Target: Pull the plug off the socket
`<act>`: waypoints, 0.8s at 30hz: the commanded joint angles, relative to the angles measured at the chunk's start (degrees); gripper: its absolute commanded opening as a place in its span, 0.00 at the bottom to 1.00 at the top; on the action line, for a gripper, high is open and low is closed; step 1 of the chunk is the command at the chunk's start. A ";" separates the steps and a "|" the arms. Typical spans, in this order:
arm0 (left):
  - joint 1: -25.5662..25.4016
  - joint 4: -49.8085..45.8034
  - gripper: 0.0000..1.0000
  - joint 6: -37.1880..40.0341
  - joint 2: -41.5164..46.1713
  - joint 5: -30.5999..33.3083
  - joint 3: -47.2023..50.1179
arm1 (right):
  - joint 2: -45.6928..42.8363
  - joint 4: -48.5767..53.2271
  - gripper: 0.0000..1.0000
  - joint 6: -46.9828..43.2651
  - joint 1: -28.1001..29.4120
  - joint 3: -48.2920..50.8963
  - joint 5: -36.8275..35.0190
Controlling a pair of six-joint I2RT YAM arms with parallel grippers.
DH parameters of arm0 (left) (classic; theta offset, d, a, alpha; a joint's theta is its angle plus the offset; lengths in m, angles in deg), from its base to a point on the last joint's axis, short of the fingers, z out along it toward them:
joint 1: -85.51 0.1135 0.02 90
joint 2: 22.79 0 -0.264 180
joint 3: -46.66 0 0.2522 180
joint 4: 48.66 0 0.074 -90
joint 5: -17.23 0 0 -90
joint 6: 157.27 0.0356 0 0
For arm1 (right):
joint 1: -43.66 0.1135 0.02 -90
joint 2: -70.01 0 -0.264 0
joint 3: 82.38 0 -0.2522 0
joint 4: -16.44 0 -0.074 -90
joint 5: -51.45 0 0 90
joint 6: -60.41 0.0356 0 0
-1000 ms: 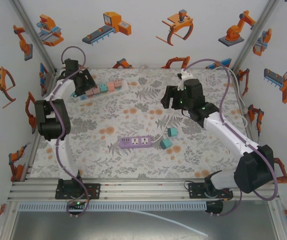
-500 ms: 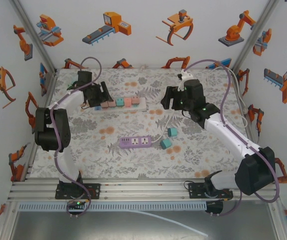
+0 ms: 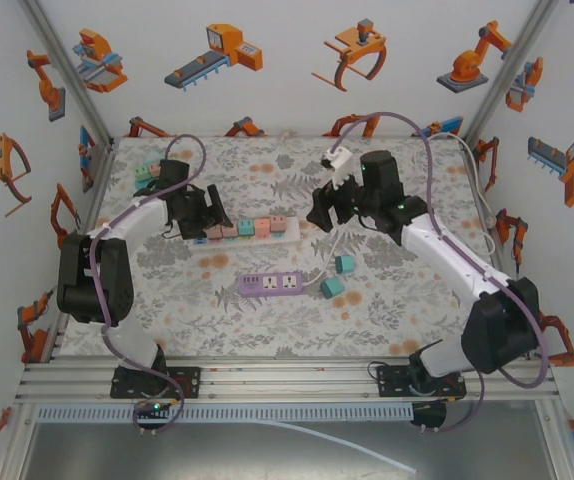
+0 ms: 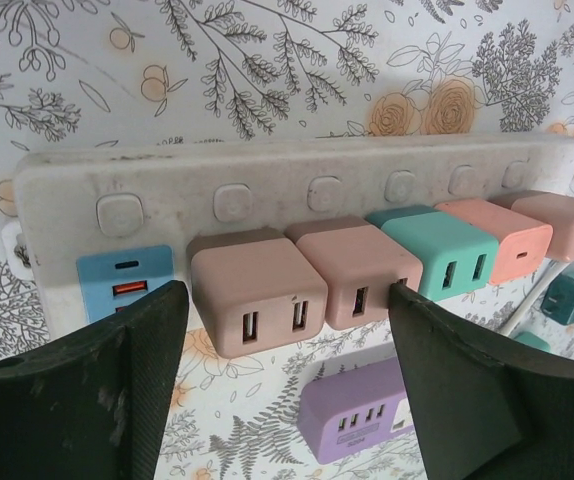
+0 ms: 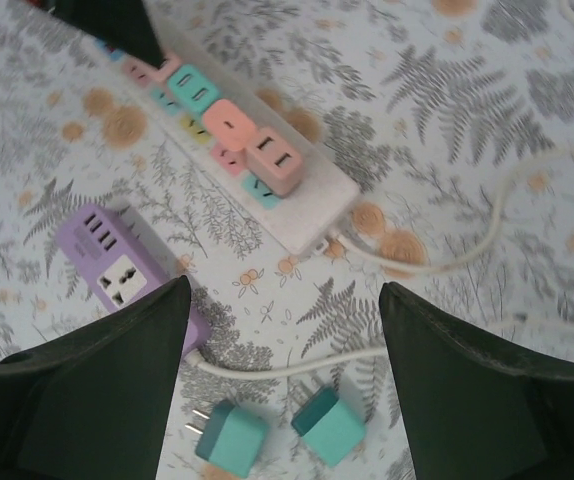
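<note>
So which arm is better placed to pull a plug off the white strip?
Left. The left gripper is open right over the pink plugs on the white strip; the right gripper hangs open beyond the strip's end.

A white power strip (image 4: 297,190) lies across the floral desk (image 4: 267,70). Along its near side are a blue port panel (image 4: 125,280), two brown adapters (image 4: 252,300), a teal adapter (image 4: 445,255) and pink ones. Two dark fingers (image 4: 87,390) stand spread below, flanking the brown adapters. A purple socket block (image 4: 352,410) lies nearer.
</note>
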 commanded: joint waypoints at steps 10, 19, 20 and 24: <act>-0.02 -8.38 0.85 -3.74 8.09 3.51 1.19 | 20.53 11.09 0.69 -32.42 4.64 -17.75 11.07; 0.35 -5.65 0.92 -0.39 16.97 2.30 4.81 | 32.67 11.76 0.67 -39.02 6.04 -26.88 12.55; 0.69 -5.49 0.92 -0.77 17.65 2.39 5.40 | 33.67 11.85 0.66 -39.21 6.04 -27.52 12.60; 2.95 -5.43 0.90 -3.30 19.79 2.47 7.50 | 37.17 14.56 0.63 -40.53 6.08 -30.47 13.38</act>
